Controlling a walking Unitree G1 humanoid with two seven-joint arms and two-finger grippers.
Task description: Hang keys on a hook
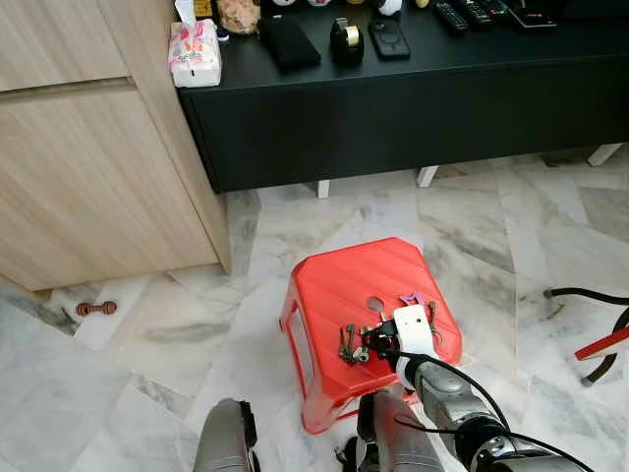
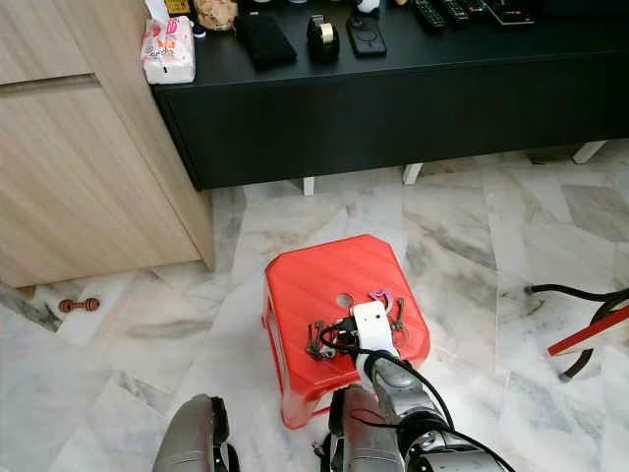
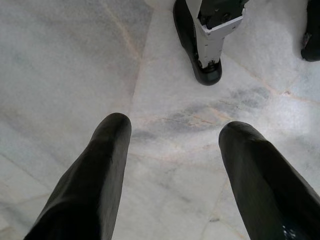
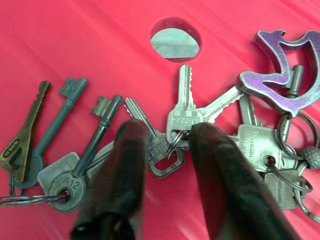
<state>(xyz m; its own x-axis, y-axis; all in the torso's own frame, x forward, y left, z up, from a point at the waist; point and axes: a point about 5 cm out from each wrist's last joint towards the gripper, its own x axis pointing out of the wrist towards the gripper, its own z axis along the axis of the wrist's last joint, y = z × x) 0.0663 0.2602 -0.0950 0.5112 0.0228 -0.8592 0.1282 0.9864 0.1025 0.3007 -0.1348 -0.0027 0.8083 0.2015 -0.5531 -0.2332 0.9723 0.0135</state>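
Observation:
A bunch of keys (image 4: 182, 107) lies spread on the top of a red plastic stool (image 1: 344, 275), with a purple carabiner (image 4: 280, 65) at one end and old dark keys (image 4: 65, 182) at the other. My right gripper (image 4: 167, 140) is down on the bunch, open, its two black fingers (image 4: 130, 150) straddling a small ring and key heads. From the head, the right gripper (image 1: 375, 342) reaches over the stool's near edge, onto the keys (image 1: 349, 346). My left gripper (image 3: 172, 132) hangs open above the marble floor.
A low black cabinet (image 1: 393, 108) holding small items stands behind the stool, and a wooden cupboard (image 1: 88, 167) is at the left. A small red-brown object (image 1: 95, 309) lies on the floor on the left. Black curved furniture legs and a red bar (image 1: 600, 344) lie on the right.

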